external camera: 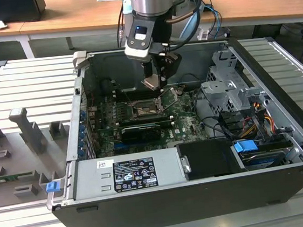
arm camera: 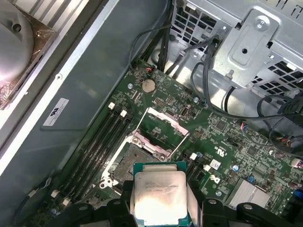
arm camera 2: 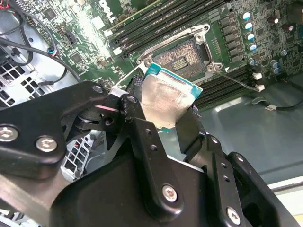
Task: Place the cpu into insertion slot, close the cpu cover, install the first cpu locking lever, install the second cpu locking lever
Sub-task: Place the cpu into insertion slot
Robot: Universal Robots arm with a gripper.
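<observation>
The cpu (arm camera 2: 168, 97) is off the board, pinched by two opposite edges between the black fingers of the gripper (arm camera 2: 165, 108), its silver top tilted. In the exterior view it hangs just above the insertion slot (external camera: 143, 110). In the first wrist view the slot (arm camera: 129, 163) lies bare and open just past the chip (arm camera: 160, 195). The cpu cover (arm camera: 160, 128) stands swung up on its hinge at the slot's far side. In the second wrist view a thin wire locking lever (arm camera 2: 236, 79) juts out from one corner of the slot. The slot sits near the middle of the green motherboard (external camera: 188, 125), with long black memory slots (arm camera: 97, 146) running alongside it. The board lies in the floor of an open computer case (external camera: 167, 207), which rests on its side on the slatted metal bench (external camera: 23, 83).
</observation>
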